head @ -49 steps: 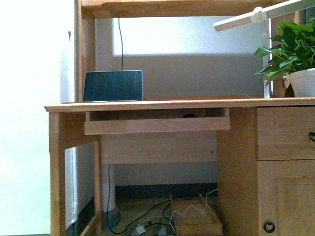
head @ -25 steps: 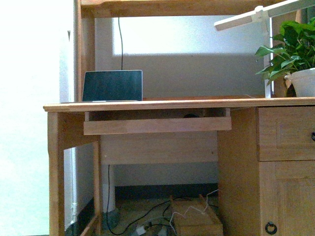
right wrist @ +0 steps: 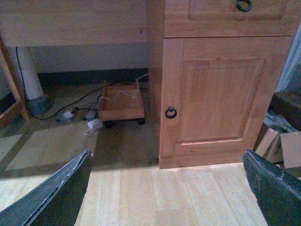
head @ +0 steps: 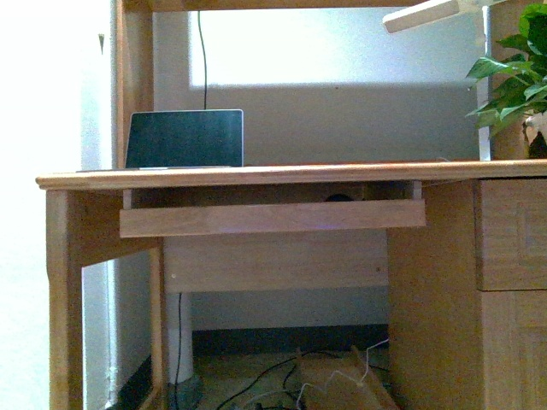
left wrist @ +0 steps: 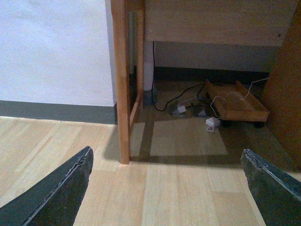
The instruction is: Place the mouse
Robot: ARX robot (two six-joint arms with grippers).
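**Barely showing: mouse on the keyboard tray**

Front view: the mouse (head: pixel 339 197) is a dark bump on the pull-out keyboard tray (head: pixel 273 218), right of its middle, under the desktop. The laptop (head: pixel 184 138) stands above.

Left wrist view: the left gripper (left wrist: pixel 165 150) is spread wide, holding nothing, near a desk leg (left wrist: pixel 122 94).

Right wrist view: the right gripper (right wrist: pixel 165 152) gapes empty before the cabinet door (right wrist: pixel 221 99).

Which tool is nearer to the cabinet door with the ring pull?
Right. The right tool faces the cabinet door just ahead; the left tool faces the desk leg at the other side, door out of view.

Wooden desk (head: pixel 256 178), open laptop (head: pixel 185 138) on top
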